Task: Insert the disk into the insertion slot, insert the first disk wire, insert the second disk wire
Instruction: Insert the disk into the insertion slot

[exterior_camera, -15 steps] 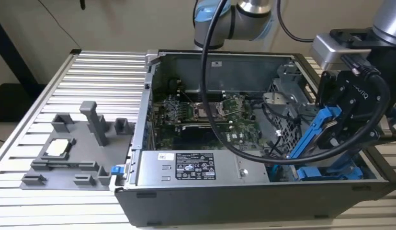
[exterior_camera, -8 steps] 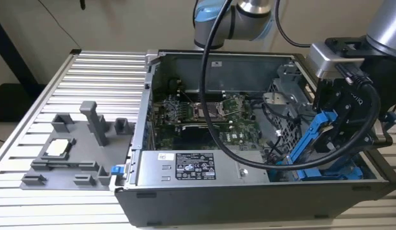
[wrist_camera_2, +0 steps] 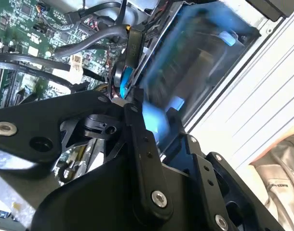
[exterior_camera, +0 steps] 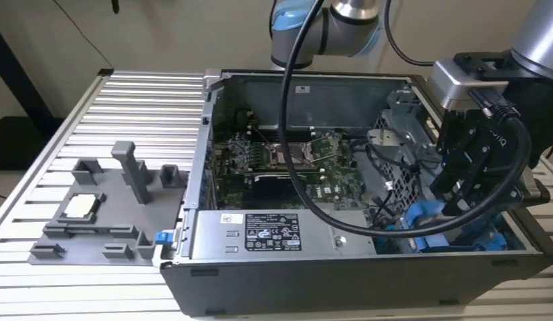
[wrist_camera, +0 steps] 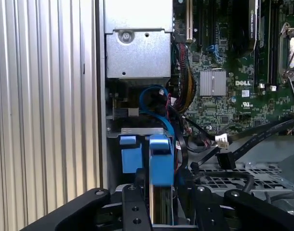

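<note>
Ribbed table (exterior_camera: pixel 124 100) is topped by an open case (exterior_camera: pixel 348 281). Disk (wrist_camera: pixel 160 159) is clamped edge-on between gripper (wrist_camera: pixel 161 195) fingers, beside cage (exterior_camera: pixel 401 174) at the exterior view's right. Insertion is judged unfinished, both wire steps outstanding.

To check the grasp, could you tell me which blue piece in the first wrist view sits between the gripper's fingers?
The taller blue carrier end of the disk, held by the gripper; the shorter blue fitting beside it lies outside the fingers.

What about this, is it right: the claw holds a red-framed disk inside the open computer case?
Not red: the frame of the disk is blue. The first wrist view shows the gripper holding it inside the open computer case.
</note>
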You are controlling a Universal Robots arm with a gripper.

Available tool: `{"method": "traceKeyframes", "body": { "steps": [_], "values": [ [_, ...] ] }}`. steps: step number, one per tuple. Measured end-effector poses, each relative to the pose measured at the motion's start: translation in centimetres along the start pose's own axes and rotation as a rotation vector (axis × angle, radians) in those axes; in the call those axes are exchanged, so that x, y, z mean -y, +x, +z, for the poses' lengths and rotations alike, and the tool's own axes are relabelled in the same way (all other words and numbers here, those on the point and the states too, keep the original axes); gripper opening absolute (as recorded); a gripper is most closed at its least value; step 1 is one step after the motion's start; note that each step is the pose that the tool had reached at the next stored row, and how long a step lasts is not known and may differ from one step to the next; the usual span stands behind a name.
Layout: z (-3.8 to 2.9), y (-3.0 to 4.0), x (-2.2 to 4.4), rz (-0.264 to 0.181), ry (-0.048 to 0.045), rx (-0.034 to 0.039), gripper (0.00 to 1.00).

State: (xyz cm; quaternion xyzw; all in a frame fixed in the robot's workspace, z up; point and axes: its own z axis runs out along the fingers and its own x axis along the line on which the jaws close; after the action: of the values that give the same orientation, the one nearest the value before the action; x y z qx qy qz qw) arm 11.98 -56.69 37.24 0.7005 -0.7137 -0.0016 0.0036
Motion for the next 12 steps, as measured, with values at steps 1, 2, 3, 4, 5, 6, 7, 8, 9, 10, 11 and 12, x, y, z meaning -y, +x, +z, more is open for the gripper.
{"method": "traceKeyframes", "body": {
  "steps": [1,2,3,4,5,6,7,8,9,10,11,12],
  "values": [
    [0.00,0.00,0.00,0.000,0.0000,0.0002,0.41],
    [-0.14,0.00,0.00,0.000,-0.0005,-0.0001,0.41],
    [-0.53,0.01,-0.01,0.000,-0.0015,0.0001,0.41],
    [-0.99,0.01,-0.01,0.000,-0.0019,-0.0001,0.41],
    [-1.43,0.01,-0.01,0.000,-0.0021,0.0001,0.41],
    [-1.89,0.01,-0.01,0.000,-0.0024,-0.0002,0.41],
    [-2.33,0.00,-0.02,0.000,-0.0024,0.0001,0.41],
    [-2.52,0.00,-0.02,0.000,-0.0024,-0.0001,0.41],
    [-2.50,0.01,-0.02,0.000,-0.0015,0.0044,0.41],
    [-2.51,0.01,-0.03,0.000,0.0065,0.0182,0.41],
    [-2.52,0.00,-0.03,-0.001,0.0170,0.0294,0.41],
    [-2.52,0.00,-0.04,-0.003,0.0287,0.0395,0.41]
  ]
}}
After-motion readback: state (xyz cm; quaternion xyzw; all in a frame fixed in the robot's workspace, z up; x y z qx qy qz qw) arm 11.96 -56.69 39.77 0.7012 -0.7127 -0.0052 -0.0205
